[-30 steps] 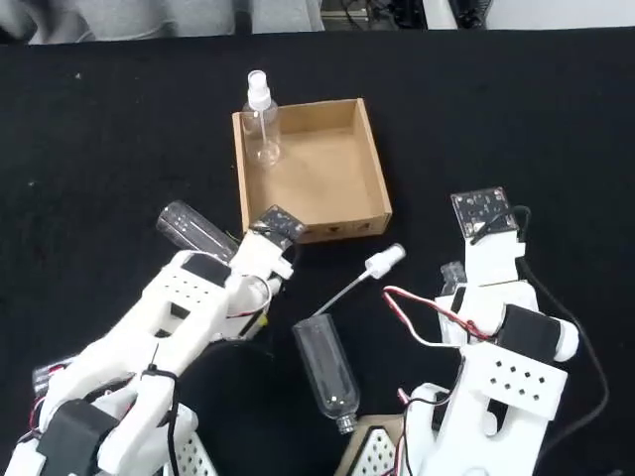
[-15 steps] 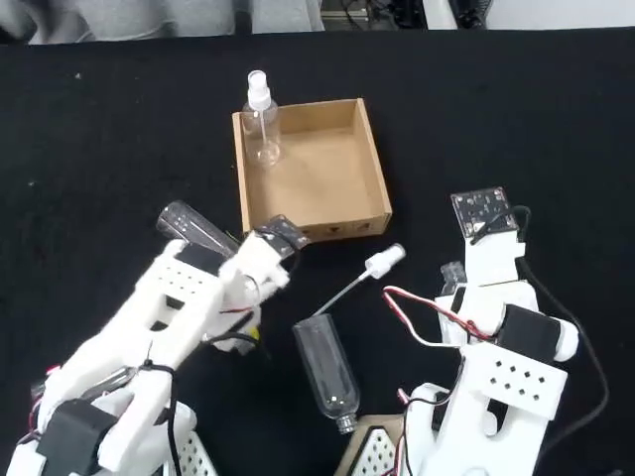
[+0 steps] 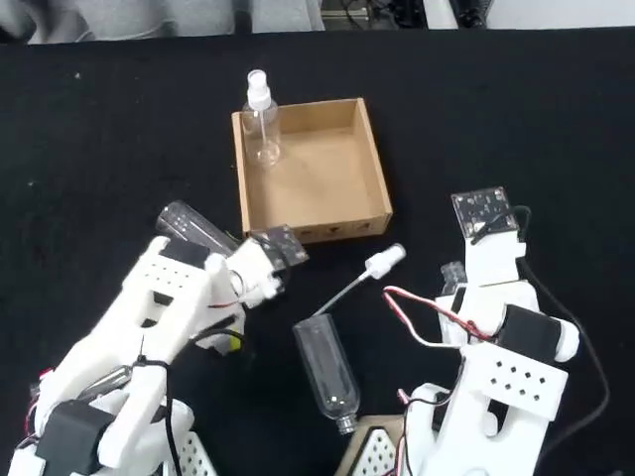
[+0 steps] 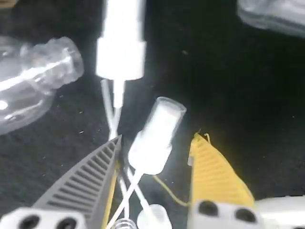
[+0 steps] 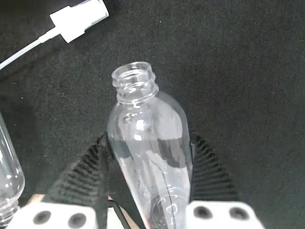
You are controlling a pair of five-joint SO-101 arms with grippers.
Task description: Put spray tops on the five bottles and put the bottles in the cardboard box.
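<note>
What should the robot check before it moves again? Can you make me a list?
1. Right hand grips a bottle: ok.
2. That bottle's neck has no top on it yet: ok.
3. Spray top lies between the left hand fingers: ok.
4. Left hand shut on it: not ok, it is open.
5. Its tube is free of the other spray top: cannot tell, the tubes cross.
6. Room in the cardboard box: ok, one capped bottle stands in a corner.
</note>
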